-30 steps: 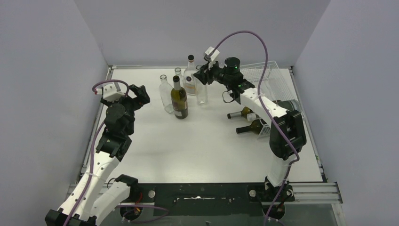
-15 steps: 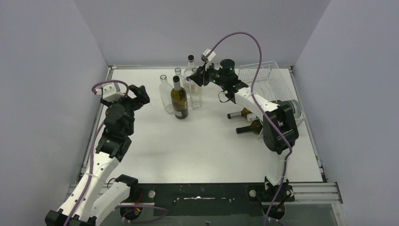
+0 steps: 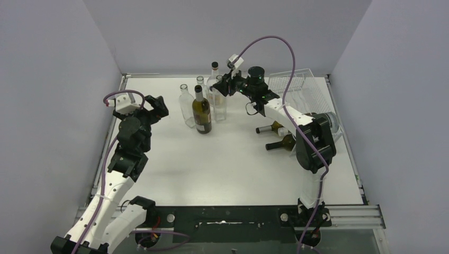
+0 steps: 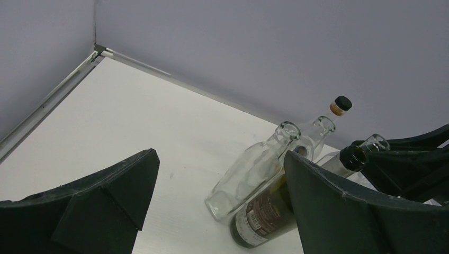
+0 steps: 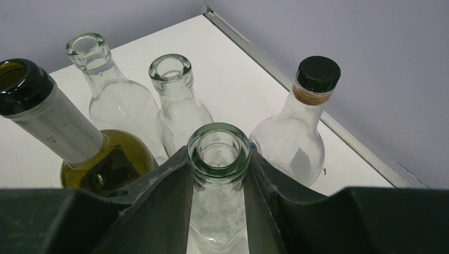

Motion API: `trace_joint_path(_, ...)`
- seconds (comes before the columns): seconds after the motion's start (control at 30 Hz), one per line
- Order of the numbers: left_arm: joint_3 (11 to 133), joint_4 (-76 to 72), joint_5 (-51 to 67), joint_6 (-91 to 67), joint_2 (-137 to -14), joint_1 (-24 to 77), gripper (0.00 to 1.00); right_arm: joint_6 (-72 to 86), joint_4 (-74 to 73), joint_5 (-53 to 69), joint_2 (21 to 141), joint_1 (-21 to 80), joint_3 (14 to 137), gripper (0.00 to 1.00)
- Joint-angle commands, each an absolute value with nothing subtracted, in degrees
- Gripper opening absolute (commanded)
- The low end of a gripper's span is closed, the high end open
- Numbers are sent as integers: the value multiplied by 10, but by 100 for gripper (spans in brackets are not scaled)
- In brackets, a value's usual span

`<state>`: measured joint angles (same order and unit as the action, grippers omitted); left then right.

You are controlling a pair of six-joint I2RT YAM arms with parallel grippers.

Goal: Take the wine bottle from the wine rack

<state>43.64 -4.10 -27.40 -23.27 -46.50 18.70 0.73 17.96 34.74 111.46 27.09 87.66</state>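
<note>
Right gripper (image 5: 218,177): closed on the neck of the clear bottle (image 5: 218,145), just under its lip.
Clear bottle: upright, close among four other bottles (image 3: 201,112) at the far middle of the table (image 3: 212,159), well apart from the rack (image 3: 310,87).
Left gripper (image 3: 156,107): open, empty, off to the left.
Step, as we judge it: setting down. We hold it vertical, release only once the base bears, then lift straight up clear of the neighbours.
</note>
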Motion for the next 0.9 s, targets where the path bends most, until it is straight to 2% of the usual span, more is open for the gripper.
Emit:
trace_joint_path(0.0, 442, -76, -270, -230, -456, 188, 91, 11, 253, 343, 1117, 272, 891, 27)
trace_joint_path(0.27, 443, -76, -271, -230, -455, 187, 91, 14, 243, 331, 1127, 273, 891, 41)
trace_joint_path(0.4, 443, -75, -272, -229, -454, 188, 91, 7, 228, 320, 1123, 275, 895, 60)
trace_joint_path(0.53, 443, -75, -272, -229, -455, 188, 91, -2, 200, 316, 1114, 278, 910, 75)
trace_joint_path(0.7, 443, -75, -271, -230, -456, 187, 91, -5, 179, 303, 1088, 279, 913, 85)
trace_joint_path(0.87, 443, -75, -270, -230, -457, 187, 91, -7, 166, 288, 1051, 280, 897, 87)
